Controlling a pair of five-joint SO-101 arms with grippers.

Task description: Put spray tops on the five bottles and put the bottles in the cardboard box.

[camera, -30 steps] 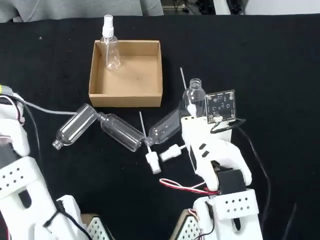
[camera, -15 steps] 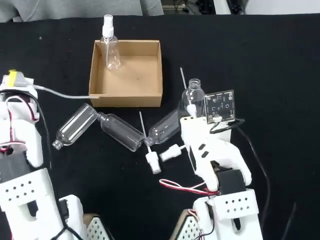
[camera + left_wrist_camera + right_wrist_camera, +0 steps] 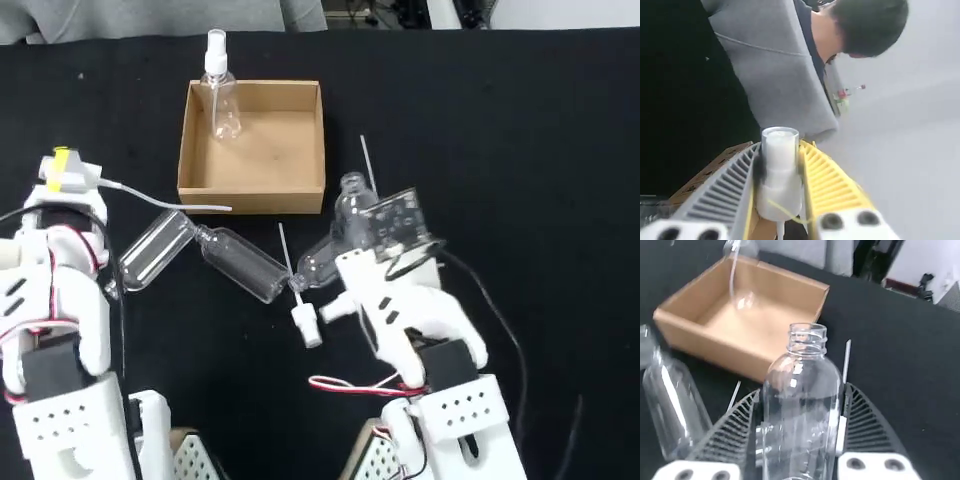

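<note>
Clamping a spray top [image 3: 780,172] from both sides, the left fingers [image 3: 827,182] hold it cap-end out. Its dip tube [image 3: 170,200] reaches toward the near wall of the cardboard box [image 3: 250,198], at the left end.

The right fingers [image 3: 865,425] are closed on an open bottle [image 3: 800,400]. It is roughly upright with a bare neck, just off the box's near-right corner.

The wrist views give the contact: ribbed finger faces lie flat against the spray top's collar and against the open bottle's sides.

The high view gives the layout:
- A capped bottle [image 3: 224,105] stands inside the box against the far wall.
- On the black counter [image 3: 520,150], in front of the box's near wall, three uncapped bottles lie end to end in a zigzag: bottle A [image 3: 155,250], bottle B [image 3: 240,262] and bottle C [image 3: 325,258].
- Bottle C is partly under the right arm.
- Loose top 1 [image 3: 305,322] and loose top 2 [image 3: 341,304] lie just past bottle C, farther from the box.
</note>
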